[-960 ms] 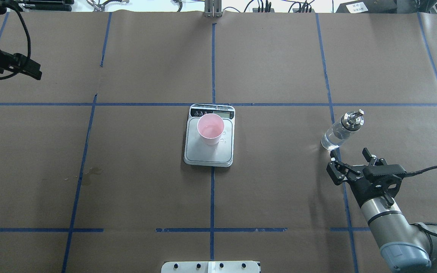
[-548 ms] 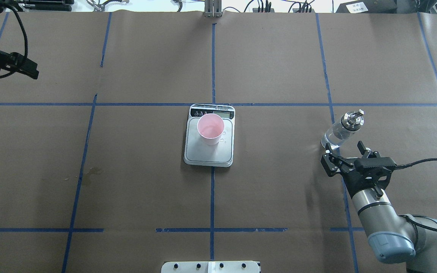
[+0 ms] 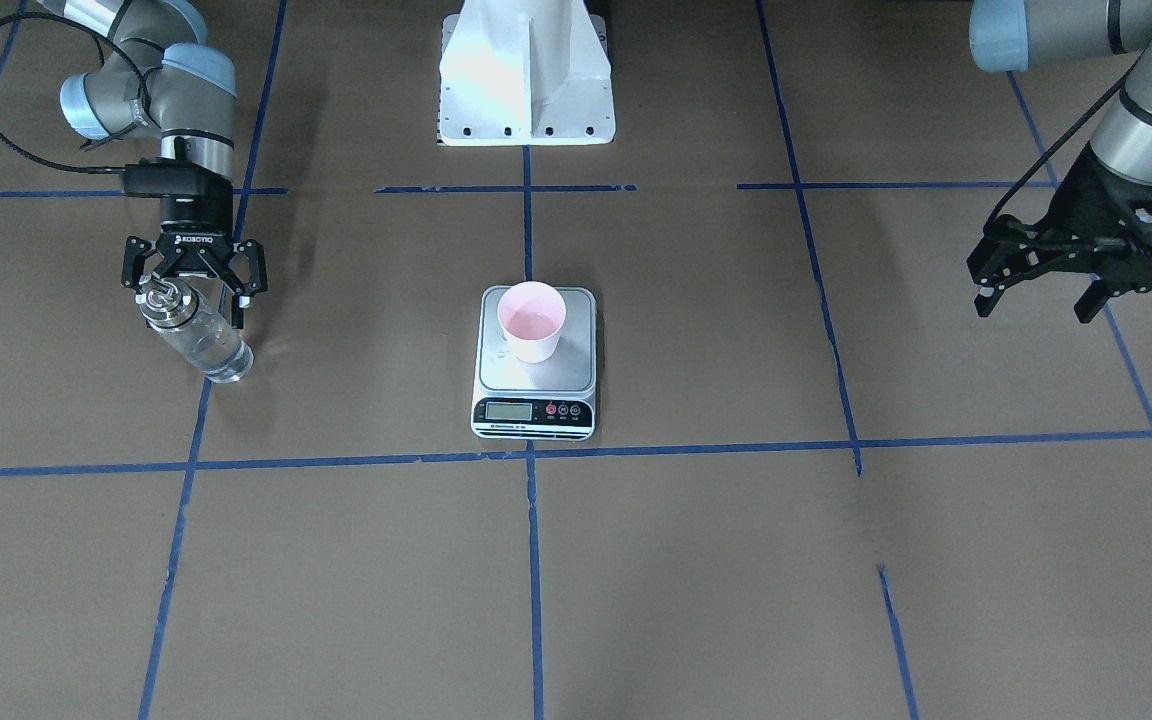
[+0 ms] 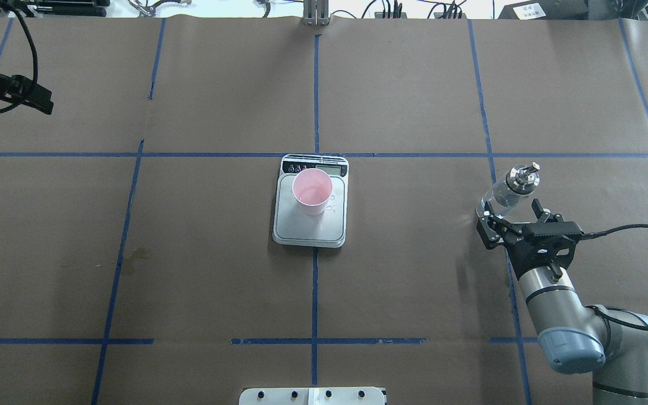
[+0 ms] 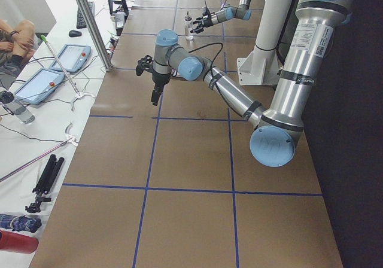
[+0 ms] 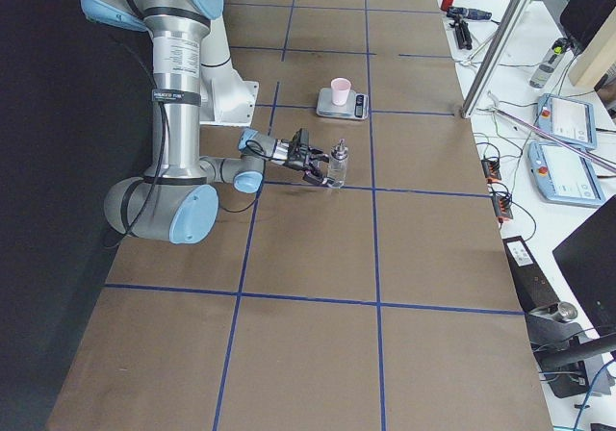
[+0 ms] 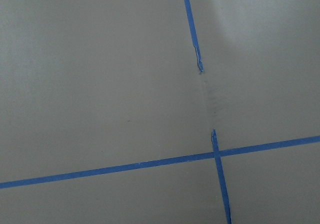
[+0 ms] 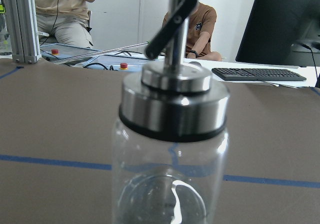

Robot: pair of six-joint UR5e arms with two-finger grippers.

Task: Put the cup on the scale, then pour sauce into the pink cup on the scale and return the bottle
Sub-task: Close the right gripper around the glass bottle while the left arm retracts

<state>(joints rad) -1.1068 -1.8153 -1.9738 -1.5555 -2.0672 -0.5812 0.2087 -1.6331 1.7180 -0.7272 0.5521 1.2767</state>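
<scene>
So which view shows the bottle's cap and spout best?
Right wrist-mounted: the bottle fills the frame, silver cap and spout close up. Overhead and front-facing show it whole but small; the side views, tiny; the left wrist view, not at all.

The only mark that reads is the brand name ROBOTIQ, in white on the black body of the right gripper (image 3: 190, 298); it stands upright in the front-facing view (that camera faces the robot). On the scale (image 3: 558, 376) the LCD display (image 3: 509, 410) shows no digits that can be made out, and the print beneath it and by the buttons is too small to tell. A lettered label (image 6: 166, 96) on the near arm's upright link and a white sticker (image 4: 526, 9) at the overhead view's far edge are both illegible.
</scene>
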